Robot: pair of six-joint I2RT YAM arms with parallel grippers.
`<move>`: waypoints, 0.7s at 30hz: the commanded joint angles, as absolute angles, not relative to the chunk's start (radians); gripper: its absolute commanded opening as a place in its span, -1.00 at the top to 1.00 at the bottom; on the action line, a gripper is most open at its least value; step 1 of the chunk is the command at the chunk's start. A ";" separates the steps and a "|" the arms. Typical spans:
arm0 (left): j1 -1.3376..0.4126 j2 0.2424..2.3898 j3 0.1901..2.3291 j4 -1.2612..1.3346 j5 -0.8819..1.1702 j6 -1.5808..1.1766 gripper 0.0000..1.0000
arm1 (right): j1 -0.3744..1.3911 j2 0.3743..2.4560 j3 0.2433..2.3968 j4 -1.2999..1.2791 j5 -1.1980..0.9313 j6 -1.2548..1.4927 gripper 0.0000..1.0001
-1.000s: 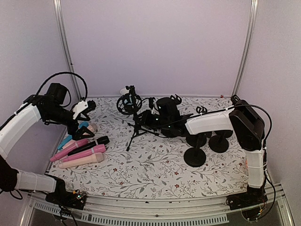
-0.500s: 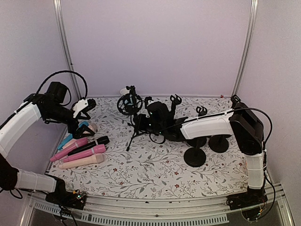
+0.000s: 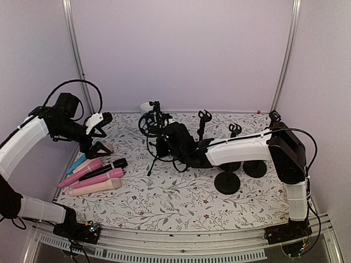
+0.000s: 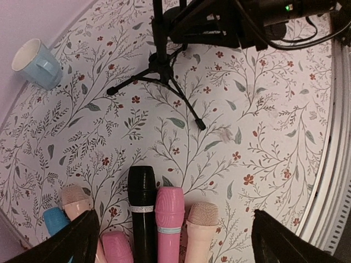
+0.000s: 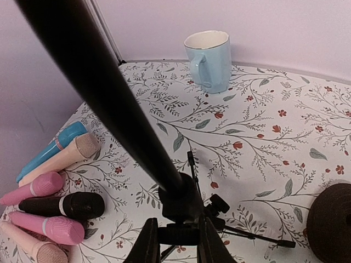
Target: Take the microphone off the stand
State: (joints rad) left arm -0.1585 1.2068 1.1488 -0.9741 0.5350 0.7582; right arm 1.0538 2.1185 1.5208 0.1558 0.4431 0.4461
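Busy floral surface [image 3: 181, 192]! The right tool [image 5: 179, 245] is clamped low on the tripod stand [image 5: 109, 98], likely to steady it. The microphone [image 3: 151, 118] sits in the cradle on top. The left tool [image 3: 99, 136], spread wide, hovers above the spare microphones [image 3: 93, 178].

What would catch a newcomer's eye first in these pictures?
The row of coloured microphones on the left of the floral table, below the open left gripper. Next, the black tripod stand near the back centre, with the right gripper closed on its hub, and the light blue mug behind it.
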 commanded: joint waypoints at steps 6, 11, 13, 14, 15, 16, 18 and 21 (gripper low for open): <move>-0.150 1.213 1.180 -1.001 0.551 0.755 -0.95 | 1.044 2.066 1.464 0.084 0.354 0.409 0.01; -0.150 1.211 1.178 -1.003 0.558 0.754 -0.94 | 0.986 1.975 1.354 0.250 0.068 0.492 -0.23; -0.150 1.209 1.174 -1.003 0.558 0.756 -0.94 | 0.961 1.949 1.309 0.313 -0.026 0.566 -0.21; -0.149 1.207 1.171 -1.003 0.557 0.758 -0.94 | 0.947 1.939 1.280 0.358 -0.066 0.599 -0.18; -0.149 1.204 1.168 -1.003 0.557 0.760 -0.94 | 0.934 1.930 1.255 0.404 -0.106 0.645 -0.16; -0.149 1.203 1.165 -1.001 0.557 0.762 -0.94 | 0.922 1.925 1.233 0.447 -0.137 0.706 -0.15; -0.150 1.201 1.163 -1.000 0.558 0.762 -0.94 | 0.898 1.936 1.217 0.522 -0.200 0.793 -0.11; -0.150 1.201 1.166 -1.001 0.560 0.759 -0.94 | 0.868 1.980 1.232 0.574 -0.274 0.907 -0.07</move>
